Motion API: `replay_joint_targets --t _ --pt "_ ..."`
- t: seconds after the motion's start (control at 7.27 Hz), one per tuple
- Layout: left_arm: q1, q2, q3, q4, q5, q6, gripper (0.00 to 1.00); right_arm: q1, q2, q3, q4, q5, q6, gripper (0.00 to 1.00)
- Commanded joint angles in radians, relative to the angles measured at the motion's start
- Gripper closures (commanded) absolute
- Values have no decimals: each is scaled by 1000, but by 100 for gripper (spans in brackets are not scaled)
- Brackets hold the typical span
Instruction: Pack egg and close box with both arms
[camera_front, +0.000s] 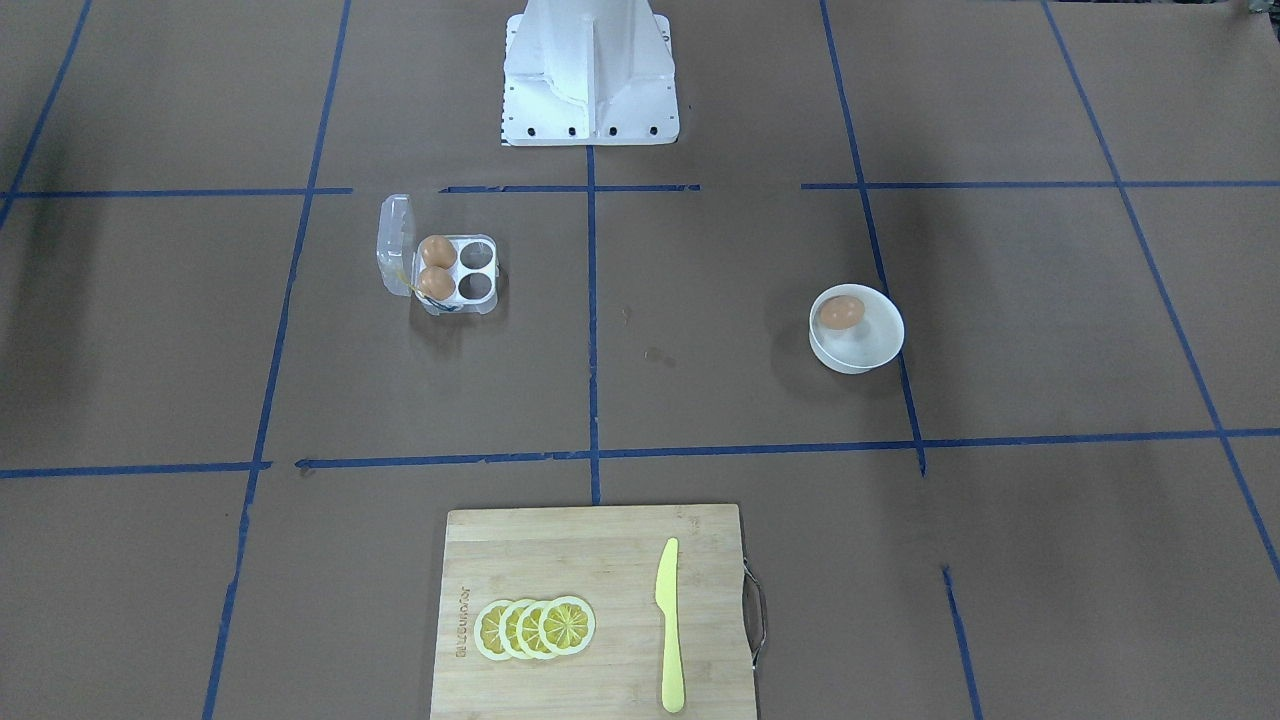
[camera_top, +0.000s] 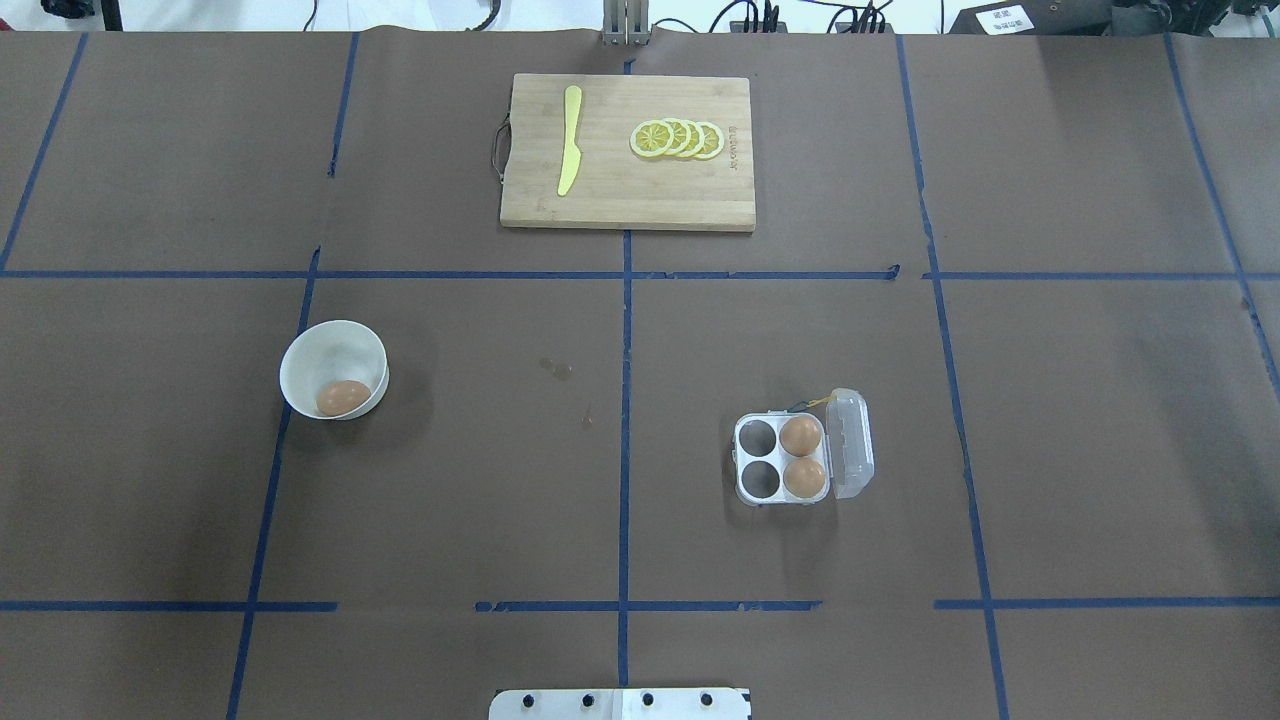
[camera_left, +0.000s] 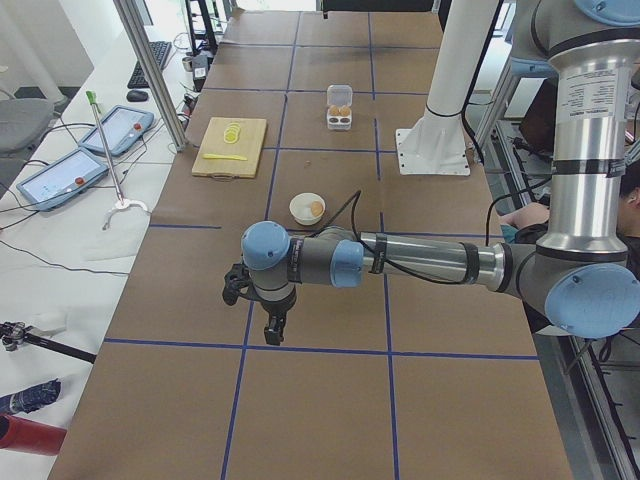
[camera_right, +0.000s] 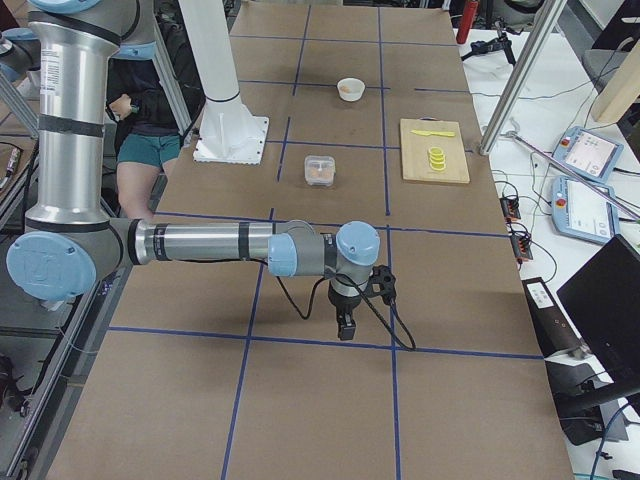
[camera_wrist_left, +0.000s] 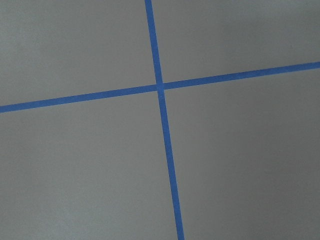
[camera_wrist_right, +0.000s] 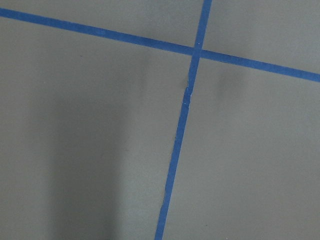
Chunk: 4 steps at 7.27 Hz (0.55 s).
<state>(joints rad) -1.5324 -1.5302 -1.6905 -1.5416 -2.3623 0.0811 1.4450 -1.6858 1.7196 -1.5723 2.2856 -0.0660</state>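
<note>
brown paper-covered table (camera_top: 1100, 420), blue tape grid (camera_top: 625, 400); white pedestal (camera_front: 590, 90) at robot side; bamboo cutting board (camera_top: 610, 195) at far edge with lemon slices (camera_top: 678, 139) and yellow knife (camera_top: 570, 140). egg (camera_top: 343, 397) lies in white bowl (camera_top: 330, 335), left half. box (camera_top: 779, 459), right half, lid raised, two more eggs (camera_top: 800, 435) in the cells beside the lid. left gripper (camera_left: 272, 330) well apart from bowl, right gripper (camera_right: 345, 325) well apart from box; fingers of both open.
</note>
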Motion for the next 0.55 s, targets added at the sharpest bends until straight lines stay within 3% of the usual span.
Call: replay_joint_targets --t 0.0,0.41 --pt "-2 -1 -3 0 3 6 0 0 0 0 0 0 0 0" --pt "-2 1 -3 -2 -3 6 0 0 2 26 15 2 -6 0"
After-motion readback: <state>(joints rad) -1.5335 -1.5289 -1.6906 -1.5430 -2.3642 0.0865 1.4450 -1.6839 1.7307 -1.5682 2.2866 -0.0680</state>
